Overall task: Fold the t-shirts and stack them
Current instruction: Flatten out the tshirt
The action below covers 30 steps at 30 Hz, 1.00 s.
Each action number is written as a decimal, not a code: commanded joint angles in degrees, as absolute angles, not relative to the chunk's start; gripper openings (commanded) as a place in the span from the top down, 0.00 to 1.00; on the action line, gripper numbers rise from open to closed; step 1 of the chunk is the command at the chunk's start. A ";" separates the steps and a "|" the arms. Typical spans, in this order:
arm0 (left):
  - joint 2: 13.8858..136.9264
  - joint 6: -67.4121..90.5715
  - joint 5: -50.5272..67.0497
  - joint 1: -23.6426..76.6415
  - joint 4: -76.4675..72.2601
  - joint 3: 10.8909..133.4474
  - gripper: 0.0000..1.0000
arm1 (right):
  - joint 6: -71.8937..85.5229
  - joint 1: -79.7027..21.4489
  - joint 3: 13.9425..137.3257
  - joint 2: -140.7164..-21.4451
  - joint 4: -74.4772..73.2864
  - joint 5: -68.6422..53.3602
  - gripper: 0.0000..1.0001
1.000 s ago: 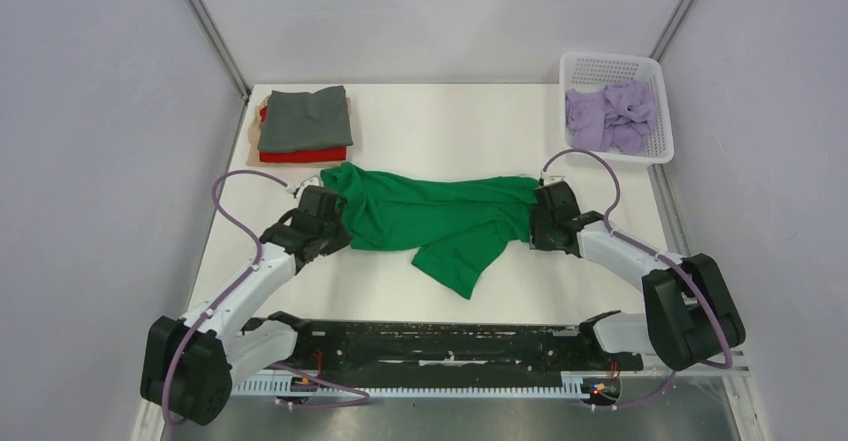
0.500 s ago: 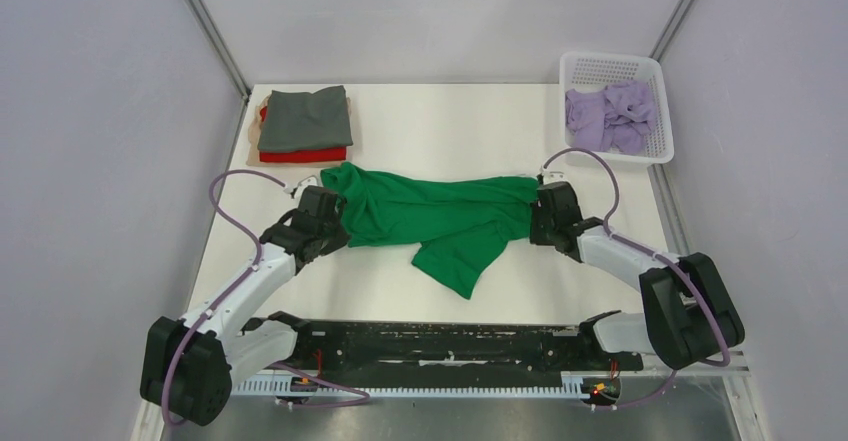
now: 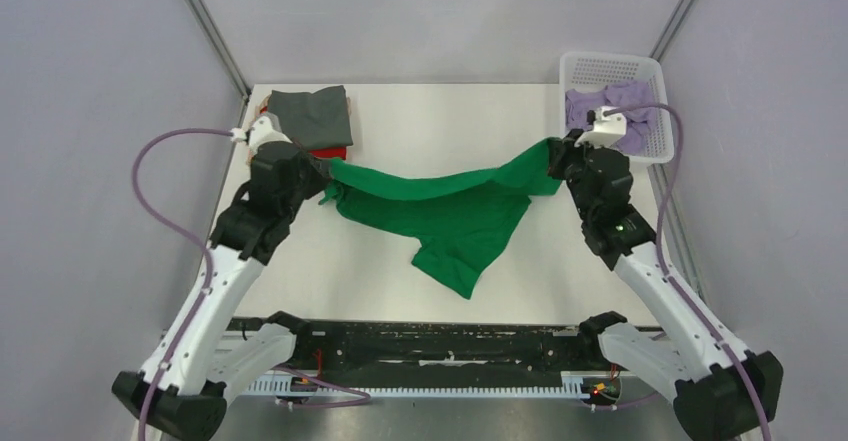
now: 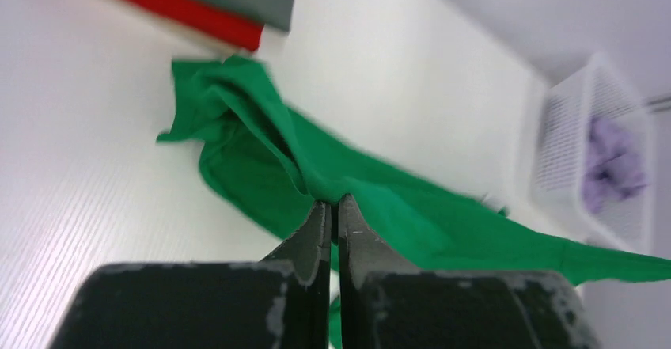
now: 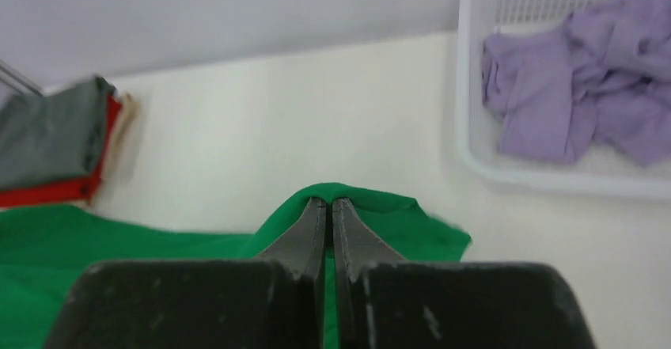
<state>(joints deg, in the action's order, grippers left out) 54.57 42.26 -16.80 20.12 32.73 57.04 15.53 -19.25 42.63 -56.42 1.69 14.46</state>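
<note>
Jaws on both sides pinch your green shirt [image 3: 440, 206], stretched between them. Pull harder and an edge could slip out and drop.

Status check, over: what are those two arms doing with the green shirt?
Left gripper shut on green t-shirt. Right gripper shut on its other end, cloth stretched between. Folded stack near left gripper, basket near right.

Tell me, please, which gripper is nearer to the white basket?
Right. The right gripper, shut on the green t-shirt, sits just beside the white basket; the left gripper grips the shirt's other end across the table, by the folded stack.
</note>
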 commanded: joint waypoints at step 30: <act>37.63 36.58 -8.03 20.20 44.51 104.46 0.98 | 2.22 -19.15 103.07 -46.31 -15.13 2.95 1.00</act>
<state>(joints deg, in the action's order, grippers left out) 35.07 38.46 -8.10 20.36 43.70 105.32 5.02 -19.29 105.47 -45.19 -13.72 -0.34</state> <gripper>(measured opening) 0.043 0.012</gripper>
